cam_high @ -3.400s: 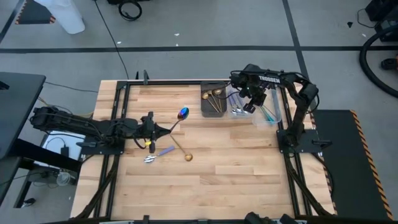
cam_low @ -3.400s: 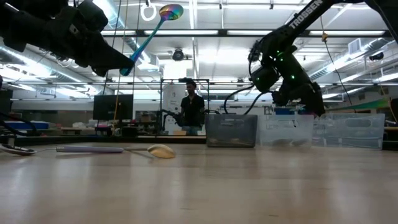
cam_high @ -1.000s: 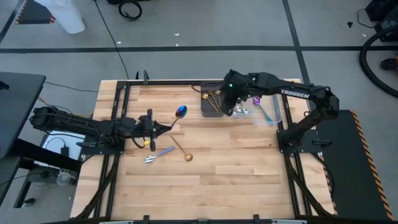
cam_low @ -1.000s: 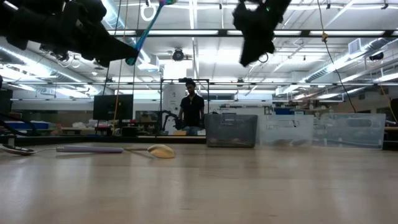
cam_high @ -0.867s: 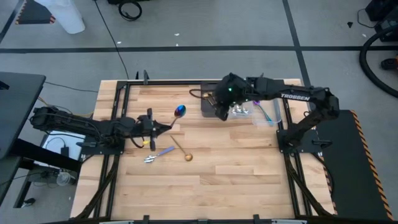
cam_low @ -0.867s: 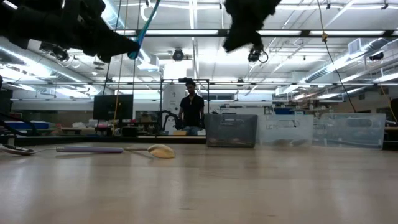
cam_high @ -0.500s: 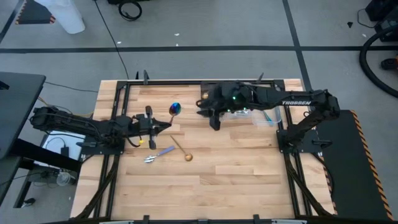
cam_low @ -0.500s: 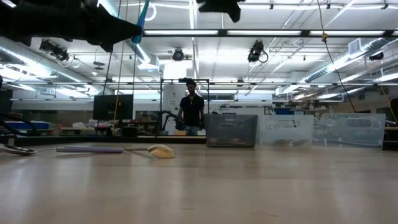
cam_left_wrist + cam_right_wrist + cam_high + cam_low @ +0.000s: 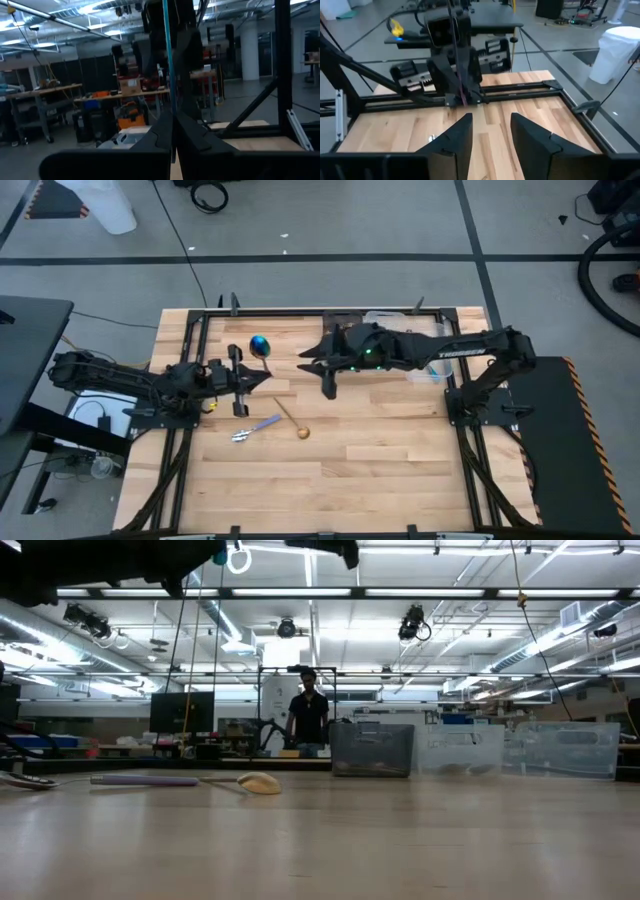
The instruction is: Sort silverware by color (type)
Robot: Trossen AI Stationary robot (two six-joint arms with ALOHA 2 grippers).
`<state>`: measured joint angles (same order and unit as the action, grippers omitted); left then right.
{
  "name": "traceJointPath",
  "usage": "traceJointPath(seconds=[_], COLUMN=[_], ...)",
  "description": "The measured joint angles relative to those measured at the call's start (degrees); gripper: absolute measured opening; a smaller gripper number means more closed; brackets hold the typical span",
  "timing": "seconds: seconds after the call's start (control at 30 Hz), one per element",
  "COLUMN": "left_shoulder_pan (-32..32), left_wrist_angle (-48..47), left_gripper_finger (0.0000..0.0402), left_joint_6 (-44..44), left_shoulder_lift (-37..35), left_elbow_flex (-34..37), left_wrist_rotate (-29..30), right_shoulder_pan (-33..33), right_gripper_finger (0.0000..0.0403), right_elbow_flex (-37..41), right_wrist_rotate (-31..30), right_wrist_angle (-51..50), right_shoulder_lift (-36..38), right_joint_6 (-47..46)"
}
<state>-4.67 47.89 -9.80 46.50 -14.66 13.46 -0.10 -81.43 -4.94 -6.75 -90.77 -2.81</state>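
My left gripper (image 9: 243, 380) hangs high over the table's left part, shut on an iridescent spoon (image 9: 260, 345) with a teal handle (image 9: 167, 55). My right gripper (image 9: 316, 372) hovers open just right of that spoon, facing it, with nothing between its fingers (image 9: 535, 137). In the right wrist view the left gripper (image 9: 462, 97) and the spoon's handle (image 9: 456, 55) stand straight ahead. A gold spoon (image 9: 292, 420) and a silver utensil with a lavender handle lie flat on the wood below the left gripper. My left gripper pinches the lower end of the spoon's handle (image 9: 170, 107) between its two fingertips (image 9: 192, 135). The handle runs on past the fingertips at a steep angle to them. The spoon stands steeply, bowl uppermost, lifted clear of the table.
A dark bin (image 9: 372, 750) and clear bins (image 9: 460, 750) stand at the far right of the table, partly under the right arm in the high view. A person (image 9: 307, 720) stands in the room beyond. Bare wood (image 9: 380, 450) fills the near half.
My right gripper has swung away from the bins toward the table's left and stands open close to the held spoon. My left gripper has risen and drawn a little toward the far left, staying shut, and the spoon has tipped more upright.
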Motion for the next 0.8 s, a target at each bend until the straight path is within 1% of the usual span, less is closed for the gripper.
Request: traceJointPath(seconds=[0.13,0.27,0.5,0.6,0.73,0.8], left_shoulder_pan=[0.0,0.0,0.0,-0.3,-0.4,-0.3], left_wrist_angle=[1.5,2.7,3.8,3.6,1.7,0.5], left_gripper_finger=[0.0016,0.0016,0.0016,0.0016,0.0016,0.0016], left_joint_6=[-0.5,-0.7,-0.9,0.9,3.6,4.8], left_shoulder_lift=[0.0,0.0,0.0,0.0,0.5,0.7], left_elbow_flex=[0.0,0.0,0.0,0.0,0.1,0.1], left_wrist_rotate=[-0.7,-0.7,-0.7,-1.9,-4.6,-5.1], right_shoulder_pan=[0.0,0.0,0.1,0.1,0.1,0.1], right_gripper_finger=[0.0139,0.0138,0.0138,0.0138,0.0138,0.0138], right_elbow_flex=[0.0,0.0,0.0,0.0,0.0,0.0], right_wrist_rotate=[0.5,2.7,3.5,3.8,7.7,8.6], right_wrist_angle=[3.9,8.7,18.7,21.3,25.3,26.9], right_shoulder_lift=[-3.1,-5.8,-9.2,-9.7,-10.5,-11.2], right_joint_6=[0.1,0.9,5.7,7.5,7.7,7.7])
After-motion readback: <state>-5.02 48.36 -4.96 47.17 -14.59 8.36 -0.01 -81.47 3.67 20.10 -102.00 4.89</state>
